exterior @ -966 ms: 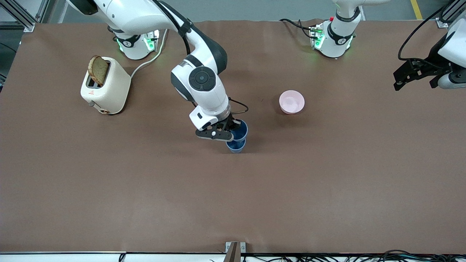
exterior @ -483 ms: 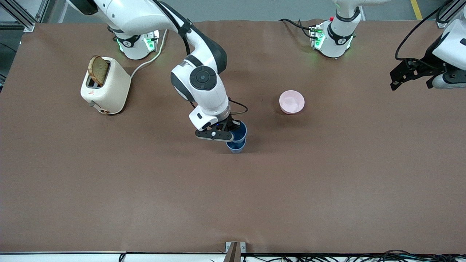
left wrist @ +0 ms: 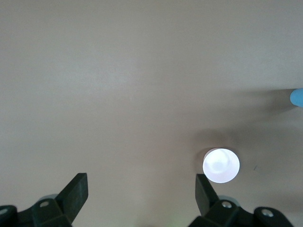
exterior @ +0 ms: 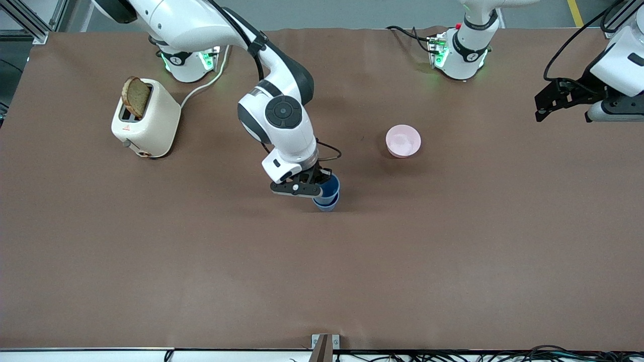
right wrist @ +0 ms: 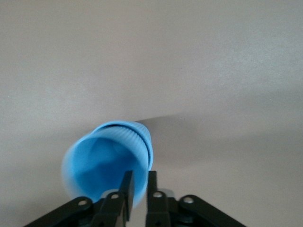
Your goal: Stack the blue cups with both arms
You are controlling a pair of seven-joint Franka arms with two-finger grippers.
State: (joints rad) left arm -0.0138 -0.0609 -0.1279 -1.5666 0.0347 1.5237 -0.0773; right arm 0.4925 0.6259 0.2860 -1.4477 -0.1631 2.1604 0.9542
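Two blue cups are at the table's middle. One blue cup [exterior: 327, 204] stands on the table. The other blue cup [exterior: 330, 186] sits partly down inside it, tilted a little. My right gripper [exterior: 316, 184] is shut on the upper cup's rim, one finger inside and one outside. The right wrist view shows that cup [right wrist: 102, 165] in the gripper [right wrist: 138, 187]. My left gripper [exterior: 547, 103] is open and empty, up over the left arm's end of the table. Its fingers stand wide apart in the left wrist view [left wrist: 142, 189], where a blue cup's edge [left wrist: 297, 97] shows.
A pink bowl [exterior: 403, 141] stands farther from the front camera than the cups, toward the left arm's end; it also shows in the left wrist view [left wrist: 221, 165]. A cream toaster [exterior: 147, 119] holding a bread slice [exterior: 135, 96] stands near the right arm's base.
My right gripper has lowered the upper blue cup farther into the standing one. My left gripper has moved very slightly sideways at the table's end.
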